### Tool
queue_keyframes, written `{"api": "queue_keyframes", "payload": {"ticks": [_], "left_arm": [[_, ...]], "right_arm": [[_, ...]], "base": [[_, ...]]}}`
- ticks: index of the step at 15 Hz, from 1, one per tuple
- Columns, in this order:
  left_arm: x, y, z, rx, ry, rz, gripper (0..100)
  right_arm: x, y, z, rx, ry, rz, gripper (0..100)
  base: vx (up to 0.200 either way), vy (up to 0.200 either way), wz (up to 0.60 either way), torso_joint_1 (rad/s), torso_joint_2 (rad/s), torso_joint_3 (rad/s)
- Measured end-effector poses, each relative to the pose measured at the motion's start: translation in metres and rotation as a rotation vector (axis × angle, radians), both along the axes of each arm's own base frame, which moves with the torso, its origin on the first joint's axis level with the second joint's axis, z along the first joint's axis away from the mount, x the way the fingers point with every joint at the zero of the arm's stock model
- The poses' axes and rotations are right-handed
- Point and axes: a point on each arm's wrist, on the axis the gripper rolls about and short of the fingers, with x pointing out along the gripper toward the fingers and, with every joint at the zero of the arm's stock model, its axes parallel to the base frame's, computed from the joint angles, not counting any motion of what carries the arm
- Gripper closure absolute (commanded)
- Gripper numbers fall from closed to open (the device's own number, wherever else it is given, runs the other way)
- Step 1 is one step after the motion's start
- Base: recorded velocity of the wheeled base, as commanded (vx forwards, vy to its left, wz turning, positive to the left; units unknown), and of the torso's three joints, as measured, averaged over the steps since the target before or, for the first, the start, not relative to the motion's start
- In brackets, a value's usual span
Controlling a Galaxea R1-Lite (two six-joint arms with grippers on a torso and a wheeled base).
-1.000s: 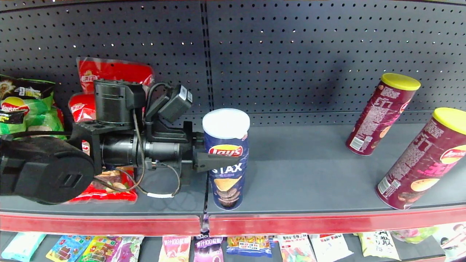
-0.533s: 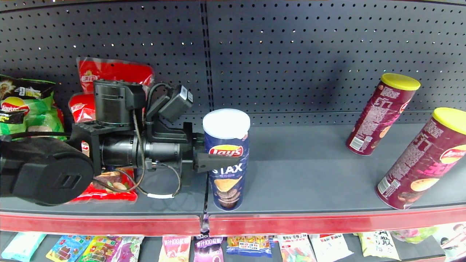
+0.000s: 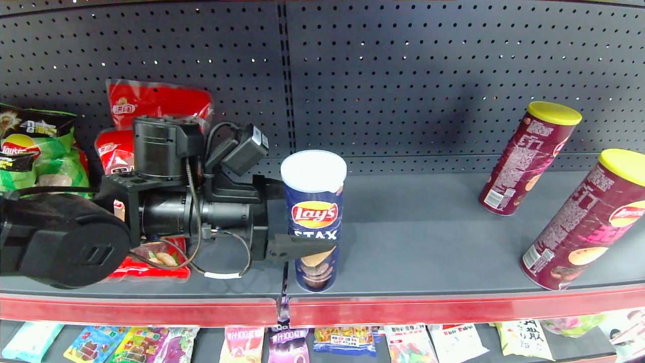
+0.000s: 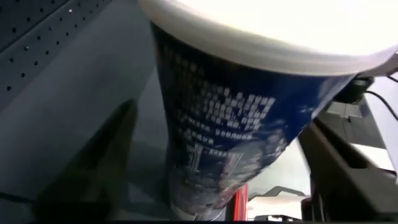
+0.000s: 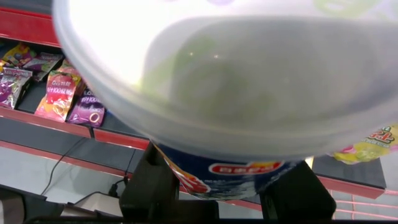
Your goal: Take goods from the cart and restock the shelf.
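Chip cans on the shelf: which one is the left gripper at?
The blue cylindrical chip can with the white lid, upright mid-shelf between the fingers of the left gripper. Both maroon cans with yellow lids stand far to the right.

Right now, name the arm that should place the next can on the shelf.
Right. The right gripper holds a second can, ready to place. The left gripper is open around the upright can, carries nothing, and likely must back away.

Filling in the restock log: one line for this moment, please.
left gripper: jaws open around blue can | blue can: upright on shelf | right gripper: shut on second can
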Motion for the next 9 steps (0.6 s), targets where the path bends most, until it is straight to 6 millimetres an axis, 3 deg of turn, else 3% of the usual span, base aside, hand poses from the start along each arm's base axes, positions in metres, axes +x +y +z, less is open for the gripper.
{"api": "queue_keyframes", "payload": {"ticks": [3,6,9], "left_arm": [[-0.008,0.011,-0.008,0.03,0.021,0.065,0],[-0.018,0.04,-0.012,0.039,0.041,0.143,0],[-0.04,0.075,-0.014,0.044,0.052,0.242,0]], "right_arm": [[0.0,0.0,0.001,0.001,-0.002,0.007,100],[0.003,0.001,0.007,0.003,0.006,0.03,100],[0.013,0.003,0.031,0.009,0.023,0.109,100]], "base": [[0.0,0.0,0.0,0.0,0.0,0.0],[0.0,0.0,0.0,0.0,0.0,0.0],[0.0,0.0,0.0,0.0,0.0,0.0]]}}
